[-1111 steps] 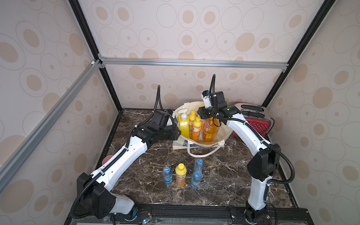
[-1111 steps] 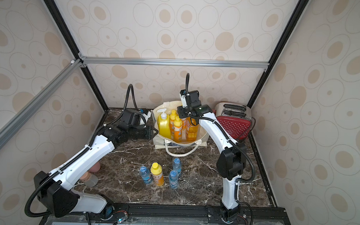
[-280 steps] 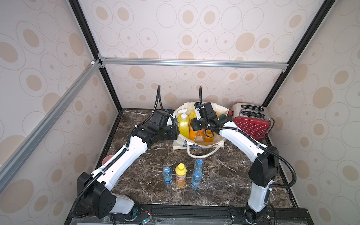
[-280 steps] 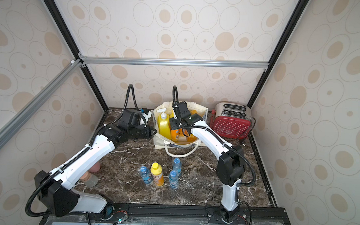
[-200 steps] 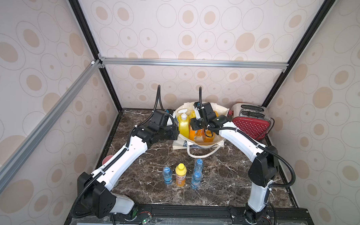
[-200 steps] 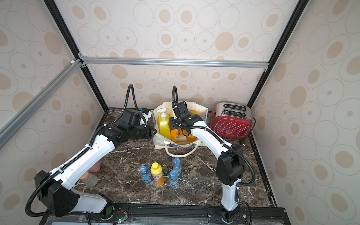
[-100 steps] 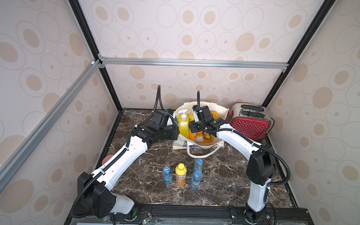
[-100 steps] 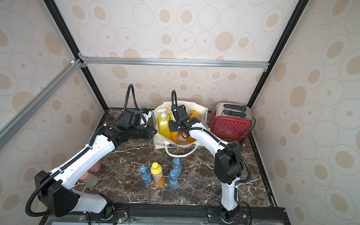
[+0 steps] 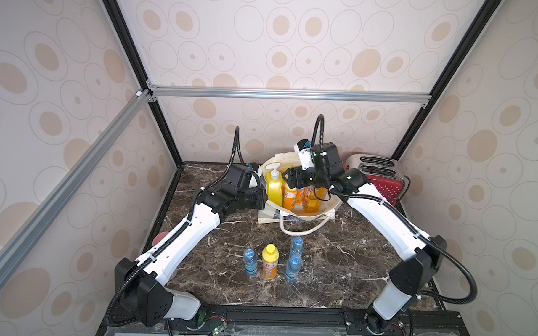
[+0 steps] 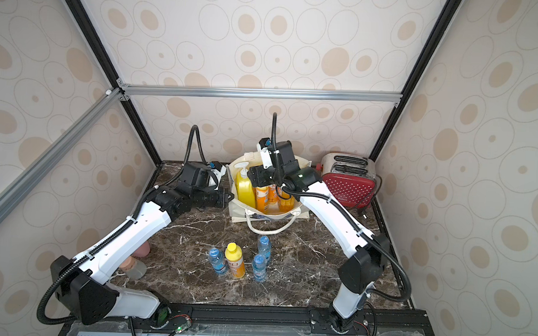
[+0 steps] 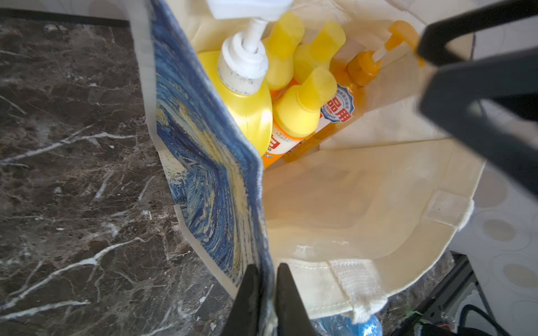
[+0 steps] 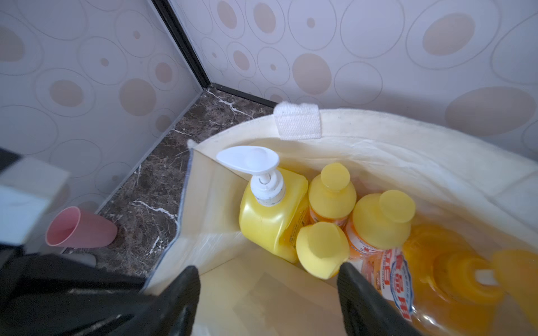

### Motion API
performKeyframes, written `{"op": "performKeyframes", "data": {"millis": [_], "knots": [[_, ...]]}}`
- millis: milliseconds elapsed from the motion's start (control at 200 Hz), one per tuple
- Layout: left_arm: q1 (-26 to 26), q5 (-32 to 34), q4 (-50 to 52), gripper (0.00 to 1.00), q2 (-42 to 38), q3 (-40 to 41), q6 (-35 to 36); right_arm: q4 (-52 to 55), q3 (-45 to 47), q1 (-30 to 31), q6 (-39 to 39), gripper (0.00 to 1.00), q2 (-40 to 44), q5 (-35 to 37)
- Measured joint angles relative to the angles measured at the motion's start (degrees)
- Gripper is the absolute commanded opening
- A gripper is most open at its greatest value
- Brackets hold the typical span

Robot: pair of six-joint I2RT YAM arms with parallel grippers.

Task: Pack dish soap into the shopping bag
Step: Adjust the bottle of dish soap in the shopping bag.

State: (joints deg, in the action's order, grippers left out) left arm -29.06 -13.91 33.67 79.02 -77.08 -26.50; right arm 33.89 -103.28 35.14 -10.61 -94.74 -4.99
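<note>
Dish soap (image 12: 270, 215): 5 btls inside shopping bag (image 11: 364, 203) at rear of surface (image 9: 335, 269), 1 small yellow-cap btl (image 9: 270, 261) out front btwn water btls (image 9: 250, 262). L end effector (image 11: 267, 266) pinches bag's blue-print wall. R end effector (image 12: 267, 269) spread wide, empty, over bag mouth.

My left arm (image 9: 182, 233) and right arm (image 9: 383, 215), white and black.
Glossy white shells, black joints (image 9: 412, 272), ribbed black cables (image 10: 274, 129), tapered matte-black fingers (image 11: 247, 299).
</note>
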Motion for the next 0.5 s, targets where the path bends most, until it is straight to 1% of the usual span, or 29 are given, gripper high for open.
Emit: {"op": "performKeyframes", "data": {"millis": [130,195,260,341,436,501], "knots": [[0.0,0.72,0.55,0.57,-1.05,0.0,0.72,5.7,0.2,-0.02,1.57,0.74,7.15,-2.16],[0.0,1.75,0.96,0.66,-1.99,0.0,1.16,8.07,1.49,-0.02,2.21,0.74,10.88,-3.76],[0.0,3.52,1.2,0.72,-3.54,0.02,1.38,10.34,3.74,-0.02,2.58,0.74,14.75,-5.57],[0.11,6.03,0.81,0.75,-6.64,0.87,1.42,12.59,7.76,0.0,2.89,0.75,19.45,-8.41],[0.74,8.85,-0.66,0.77,-11.76,3.82,1.2,15.45,12.61,0.96,3.43,0.75,23.61,-11.21],[1.77,10.45,-2.23,0.78,-15.26,6.86,0.52,17.35,15.28,3.54,3.87,0.76,25.18,-12.04]]}}
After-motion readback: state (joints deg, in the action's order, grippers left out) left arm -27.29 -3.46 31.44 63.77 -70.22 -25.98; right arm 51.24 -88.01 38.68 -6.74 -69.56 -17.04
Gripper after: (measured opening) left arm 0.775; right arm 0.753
